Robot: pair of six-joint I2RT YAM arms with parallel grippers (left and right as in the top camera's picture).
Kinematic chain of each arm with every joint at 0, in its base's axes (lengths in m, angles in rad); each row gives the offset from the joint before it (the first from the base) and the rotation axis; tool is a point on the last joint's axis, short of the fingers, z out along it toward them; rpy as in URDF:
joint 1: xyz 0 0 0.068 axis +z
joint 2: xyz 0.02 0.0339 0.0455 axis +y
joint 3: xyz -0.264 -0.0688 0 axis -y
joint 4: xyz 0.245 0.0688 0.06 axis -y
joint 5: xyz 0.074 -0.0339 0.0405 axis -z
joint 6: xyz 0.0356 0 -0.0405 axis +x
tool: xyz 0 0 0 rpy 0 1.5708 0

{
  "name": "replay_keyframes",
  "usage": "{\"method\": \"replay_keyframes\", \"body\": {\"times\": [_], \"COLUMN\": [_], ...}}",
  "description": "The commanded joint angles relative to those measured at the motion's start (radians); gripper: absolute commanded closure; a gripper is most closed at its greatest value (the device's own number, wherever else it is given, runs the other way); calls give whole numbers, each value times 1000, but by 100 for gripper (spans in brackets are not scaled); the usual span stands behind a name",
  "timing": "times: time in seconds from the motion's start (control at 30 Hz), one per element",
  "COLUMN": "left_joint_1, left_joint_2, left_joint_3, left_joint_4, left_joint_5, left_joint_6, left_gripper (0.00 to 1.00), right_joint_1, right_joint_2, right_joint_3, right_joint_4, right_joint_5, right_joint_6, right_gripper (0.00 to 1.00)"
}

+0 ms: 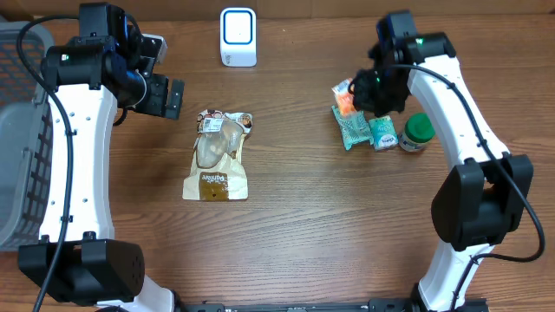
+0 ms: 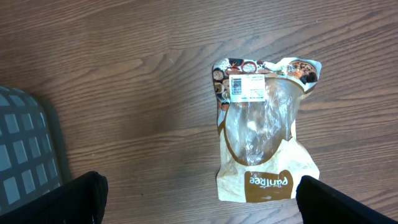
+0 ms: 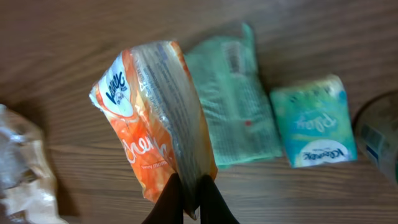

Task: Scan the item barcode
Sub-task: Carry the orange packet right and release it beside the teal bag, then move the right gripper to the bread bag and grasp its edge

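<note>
Right gripper (image 3: 191, 198) clenched on the lower edge of the orange packet (image 3: 146, 124). Just behind the packet lies a green pouch (image 3: 233, 106), with a tissue pack (image 3: 314, 124) beside it and a jar (image 3: 380, 134) at the far edge. Left gripper (image 1: 165, 95) spread wide, grasping nothing. A brown snack pouch (image 2: 264, 130) lies flat ahead of its fingers, and a grey basket (image 2: 25, 149) sits off to one side. White scanner (image 1: 238, 36) well apart from both grippers.

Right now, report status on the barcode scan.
Left gripper: jaws open, empty, near brown pouch. Right gripper: jaws shut on orange packet. Nothing between it and white scanner.
</note>
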State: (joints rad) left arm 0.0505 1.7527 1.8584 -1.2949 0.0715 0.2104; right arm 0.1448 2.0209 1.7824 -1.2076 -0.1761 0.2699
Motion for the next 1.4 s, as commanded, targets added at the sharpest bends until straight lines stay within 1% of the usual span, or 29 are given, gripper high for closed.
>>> {"method": "replay_keyframes", "body": {"times": [0.0, 0.17, 0.27, 0.3, 0.33, 0.37, 0.4, 0.47, 0.57, 0.77, 0.87, 0.93, 1.07, 1.2, 1.3, 1.37], "left_joint_1": [2, 2, 2, 2, 2, 2, 2, 2, 2, 2, 2, 2, 2, 2, 2, 2], "left_joint_2": [0, 0, 0, 0, 0, 0, 0, 0, 0, 0, 0, 0, 0, 0, 0, 0], "left_joint_3": [9, 9, 9, 9, 9, 9, 9, 9, 9, 9, 9, 9, 9, 9, 9, 9], "left_joint_4": [-2, -2, -2, -2, -2, -2, -2, -2, -2, -2, -2, -2, -2, -2, -2, -2], "left_joint_5": [7, 7, 7, 7, 7, 7, 7, 7, 7, 6, 7, 7, 6, 7, 7, 7], "left_joint_6": [11, 11, 11, 11, 11, 11, 11, 11, 11, 11, 11, 11, 11, 11, 11, 11], "left_gripper": [0, 0, 0, 0, 0, 1, 0, 0, 0, 1, 0, 0, 1, 0, 0, 1], "right_joint_1": [-26, -56, -63, -63, -63, -63, -63, -63, -63, -62, -54, -43, -6, 55, 111, 149], "right_joint_2": [-9, -9, -9, -9, -9, -9, -9, -10, -11, -26, -36, -39, -40, -29, -17, -11], "right_joint_3": [-87, -198, -231, -237, -238, -238, -238, -236, -208, -48, 39, 90, 102, 85, 77, 68], "right_joint_4": [42, 130, 171, 180, 181, 182, 182, 182, 159, 6, -72, -114, -123, -110, -95, -77], "right_joint_5": [-9, -9, -10, -9, -9, -9, -9, -9, -10, -23, -73, -144, -261, -270, -270, -270], "right_joint_6": [7, 6, -7, -13, -13, -13, -13, -16, -16, -16, -16, -16, -15, -15, -15, -15], "right_gripper": [96, 96, 96, 94, 87, 78, 73, 67, 63, 62, 62, 62, 62, 56, 55, 52]}}
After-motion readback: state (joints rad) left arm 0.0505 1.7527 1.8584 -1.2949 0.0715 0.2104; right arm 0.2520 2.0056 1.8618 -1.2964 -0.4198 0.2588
